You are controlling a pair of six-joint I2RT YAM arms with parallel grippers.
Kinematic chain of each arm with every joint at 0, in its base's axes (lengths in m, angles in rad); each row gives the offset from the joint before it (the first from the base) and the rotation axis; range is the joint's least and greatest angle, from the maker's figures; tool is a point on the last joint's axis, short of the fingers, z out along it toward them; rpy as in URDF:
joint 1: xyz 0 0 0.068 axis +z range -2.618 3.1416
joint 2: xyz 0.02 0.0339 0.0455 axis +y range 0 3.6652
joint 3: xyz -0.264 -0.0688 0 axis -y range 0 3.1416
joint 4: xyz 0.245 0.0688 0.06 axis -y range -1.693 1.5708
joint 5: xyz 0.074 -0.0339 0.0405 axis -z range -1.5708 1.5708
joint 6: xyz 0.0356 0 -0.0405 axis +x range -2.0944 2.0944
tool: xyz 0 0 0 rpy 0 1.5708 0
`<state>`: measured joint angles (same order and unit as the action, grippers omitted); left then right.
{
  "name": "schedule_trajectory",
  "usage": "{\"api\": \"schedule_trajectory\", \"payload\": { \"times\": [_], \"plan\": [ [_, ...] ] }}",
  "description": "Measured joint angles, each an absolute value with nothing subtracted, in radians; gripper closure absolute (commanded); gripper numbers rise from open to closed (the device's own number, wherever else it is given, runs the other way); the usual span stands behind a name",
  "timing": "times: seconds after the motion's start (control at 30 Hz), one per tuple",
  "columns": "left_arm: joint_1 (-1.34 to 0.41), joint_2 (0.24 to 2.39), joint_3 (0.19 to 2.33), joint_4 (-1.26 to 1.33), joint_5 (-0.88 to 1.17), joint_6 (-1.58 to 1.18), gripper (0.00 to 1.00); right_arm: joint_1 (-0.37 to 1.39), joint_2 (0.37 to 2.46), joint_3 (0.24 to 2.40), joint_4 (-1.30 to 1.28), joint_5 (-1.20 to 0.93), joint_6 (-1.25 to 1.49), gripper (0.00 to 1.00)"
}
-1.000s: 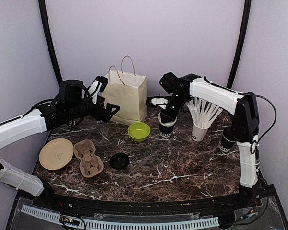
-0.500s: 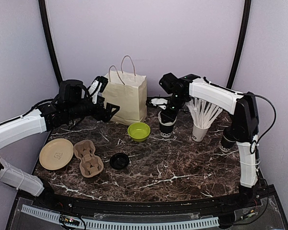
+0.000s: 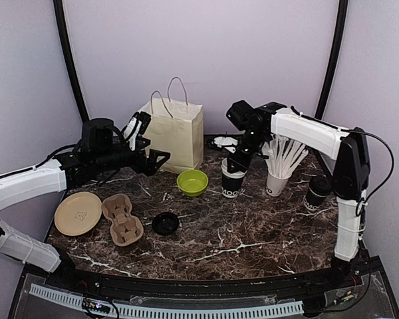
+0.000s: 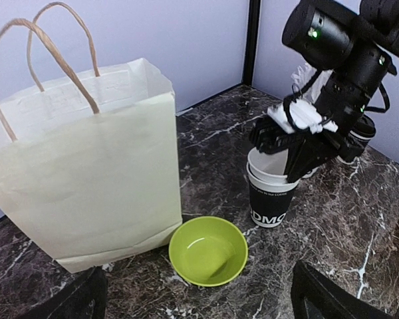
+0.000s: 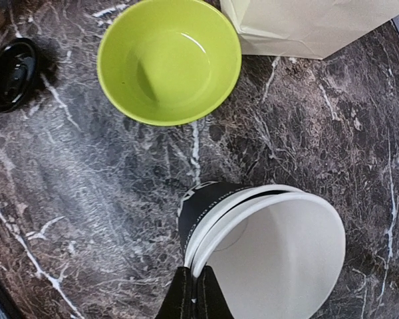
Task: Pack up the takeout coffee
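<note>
On the dark, white-veined marble table [image 3: 266, 232], between a glossy lime-green bowl [image 3: 192, 181] and a white cup of straws [image 3: 276, 183], stand the nested coffee cups [image 3: 232, 181]. They are matte black paper with white insides, and the white print shows "MO" before it curves out of view. The right gripper [image 5: 193, 292] is pinched tight on their rim. The left gripper [image 3: 156, 158] hangs spread wide beside a cream paper bag [image 4: 93, 173] with twisted handles. A lidded black cup [image 3: 316, 194] stands far right; a ridged pulp carrier [image 3: 122, 219] lies well apart
</note>
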<state>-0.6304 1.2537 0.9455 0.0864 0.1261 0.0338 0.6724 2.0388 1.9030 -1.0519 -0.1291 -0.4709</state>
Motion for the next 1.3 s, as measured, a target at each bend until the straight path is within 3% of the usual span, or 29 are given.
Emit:
{"api": "schedule_trajectory", "payload": {
  "times": [0.33,0.63,1.1,1.3],
  "plan": [
    [-0.698,1.319,0.821,0.327,0.316,0.039,0.01,0.673,1.835,1.867,-1.050,-0.297,-0.458,1.00],
    [-0.838,1.501,0.841,0.458,0.312,0.033,0.01,0.674,1.796,1.858,-1.044,-0.408,-0.443,1.00],
    [-0.847,1.725,0.971,0.570,0.293,0.020,0.01,0.677,1.779,1.858,-1.061,-0.561,-0.452,1.00],
    [-0.847,1.805,1.027,0.597,0.337,0.022,0.13,0.686,1.769,1.858,-1.066,-0.577,-0.459,1.00]
  ]
}}
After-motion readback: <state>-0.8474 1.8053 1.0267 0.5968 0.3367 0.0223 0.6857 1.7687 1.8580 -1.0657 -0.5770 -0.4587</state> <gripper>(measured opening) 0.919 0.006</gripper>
